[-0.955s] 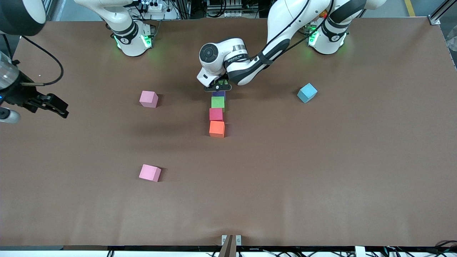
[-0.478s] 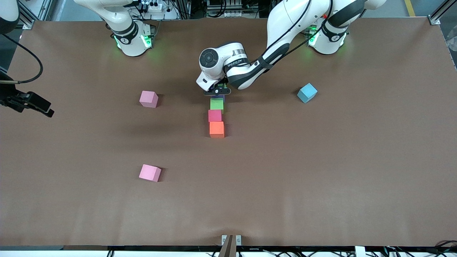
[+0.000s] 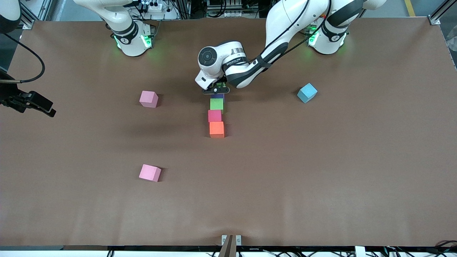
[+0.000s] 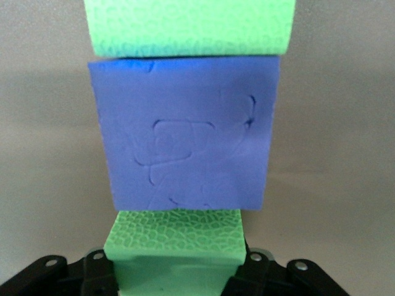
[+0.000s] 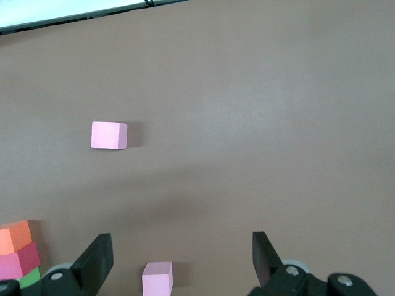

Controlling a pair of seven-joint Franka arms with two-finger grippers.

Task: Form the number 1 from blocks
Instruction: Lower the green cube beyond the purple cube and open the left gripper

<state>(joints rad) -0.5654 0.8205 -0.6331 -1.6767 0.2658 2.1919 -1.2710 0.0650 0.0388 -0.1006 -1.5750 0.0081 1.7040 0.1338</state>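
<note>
Four blocks lie in a straight column mid-table: orange point(image 3: 216, 129) nearest the front camera, then red point(image 3: 215, 115), green point(image 3: 216, 104) and purple point(image 3: 218, 95). My left gripper point(image 3: 216, 88) is low at the column's end nearest the robots' bases, shut on the second green block point(image 4: 176, 246). That held block butts against the purple block point(image 4: 185, 148), with the other green block point(image 4: 191, 28) past it. My right gripper point(image 3: 35, 103) waits open over the table's edge at the right arm's end, with nothing between its fingers.
Two pink cubes lie toward the right arm's end, one point(image 3: 149, 99) level with the column and one point(image 3: 150, 172) nearer the front camera. A light blue cube point(image 3: 307, 92) sits toward the left arm's end. The brown table point(image 3: 321, 171) stretches wide around them.
My left gripper came down with the green block against the purple one, and the column shifted slightly toward the front camera. The right arm drew back toward the table's edge, then held.
</note>
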